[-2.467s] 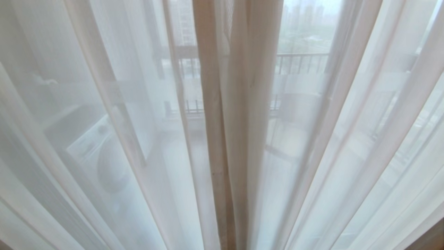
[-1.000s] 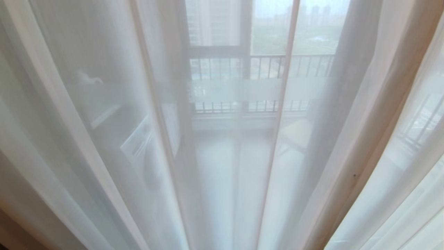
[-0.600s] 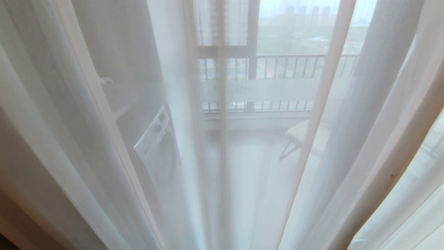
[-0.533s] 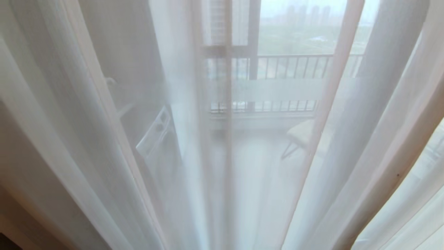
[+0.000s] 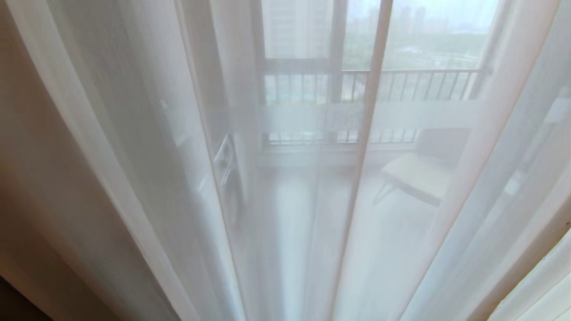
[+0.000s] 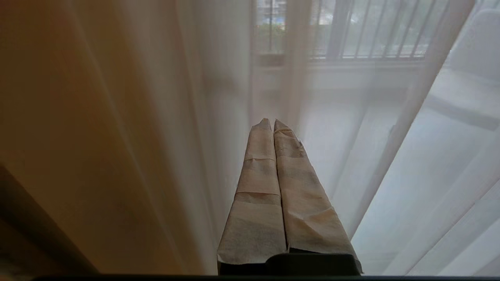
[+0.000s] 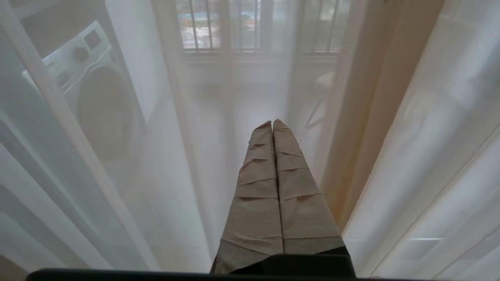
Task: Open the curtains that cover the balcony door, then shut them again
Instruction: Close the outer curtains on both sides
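just curtains (image 6: 175, 117) beyond pressed-together fingers (image 6: 259, 156)

View: the whole head view has swung; the camera moved, not the things.
Sheers (image 5: 147, 147): the thick central fold is gone from 12 o'clock.
Chair (image 5: 417, 176): still visible, toward 3 o'clock.
Drape (image 5: 31, 178): entered at 9 o'clock.

Looks like a high-rise apt, living space right at the balcony. Sheer white curtains (image 5: 147, 147) hang floor-length w/ a thicker beige drape (image 5: 40, 169) at the left edge. Thru them: glass balcony door (image 5: 339, 116) w/ frosted stripe, a washing machine (image 7: 91, 91), a chair (image 5: 419, 176), a barred railing (image 5: 415, 84), tower blocks (image 5: 294, 26) beyond.
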